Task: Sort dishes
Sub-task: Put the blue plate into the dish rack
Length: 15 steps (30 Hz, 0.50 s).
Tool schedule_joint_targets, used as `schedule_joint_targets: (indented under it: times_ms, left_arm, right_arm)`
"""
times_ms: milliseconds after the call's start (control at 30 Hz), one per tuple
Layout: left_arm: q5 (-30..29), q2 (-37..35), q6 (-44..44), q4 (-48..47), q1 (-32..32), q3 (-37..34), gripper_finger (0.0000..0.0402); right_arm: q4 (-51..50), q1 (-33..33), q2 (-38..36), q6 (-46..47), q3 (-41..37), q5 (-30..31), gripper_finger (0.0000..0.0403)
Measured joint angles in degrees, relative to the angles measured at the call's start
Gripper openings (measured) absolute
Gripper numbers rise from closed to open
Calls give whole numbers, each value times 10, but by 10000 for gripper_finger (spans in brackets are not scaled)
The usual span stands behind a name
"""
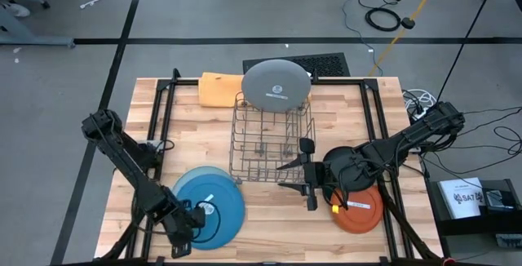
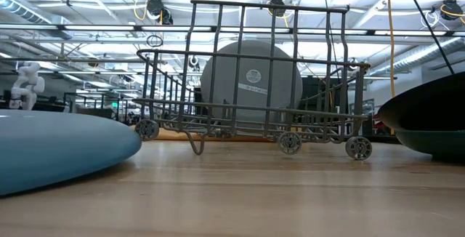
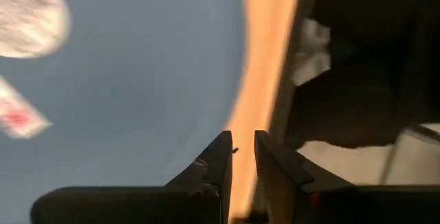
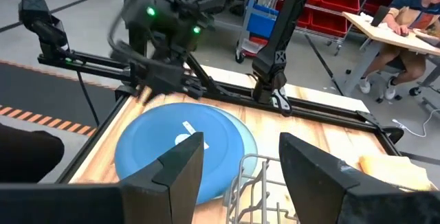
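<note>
The left gripper [image 1: 183,235] sits low at the near-left rim of the blue plate [image 1: 214,201]. The plate lies flat on the surface [image 1: 269,217], at its near-left corner. From that gripper the plate spreads to the right and away, toward the rack [image 1: 272,139]. Whether the gripper has closed on the rim I cannot tell; the left wrist view puts the plate's edge right at it. The plate is round, so no axis matters. What counts is that the rim is at this gripper and the rack lies beyond the plate's far side. My guess is that any lift would have to carry the plate that way.

The rack stands at mid-surface, with the grey plate [image 1: 276,86] propped upright at its far end.

Right of the rack's near end hangs the right gripper [image 1: 307,176], spread apart and empty, facing the blue plate but well apart from it. The left arm is plainly the nearer one. The black plate [image 2: 432,117] lies under the right arm, and the orange plate [image 1: 367,213] is flat just beyond it, nearer the front edge.
</note>
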Motion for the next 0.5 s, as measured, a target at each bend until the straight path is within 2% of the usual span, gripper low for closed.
schedule_joint_targets:
  times_ms: [167, 367, 500]
  left_arm:
    - [7, 0, -34, 80, -31, 0, 63]
    - [39, 8, -119, 64, -75, 1, 62]
    - [119, 55, -146, 33, -93, 1, 62]
  right_arm:
    - [-7, 1, 0, 8, 0, -1, 183]
    - [-14, 3, 2, 19, 0, -2, 183]
    - [-17, 5, 8, 17, 0, -3, 183]
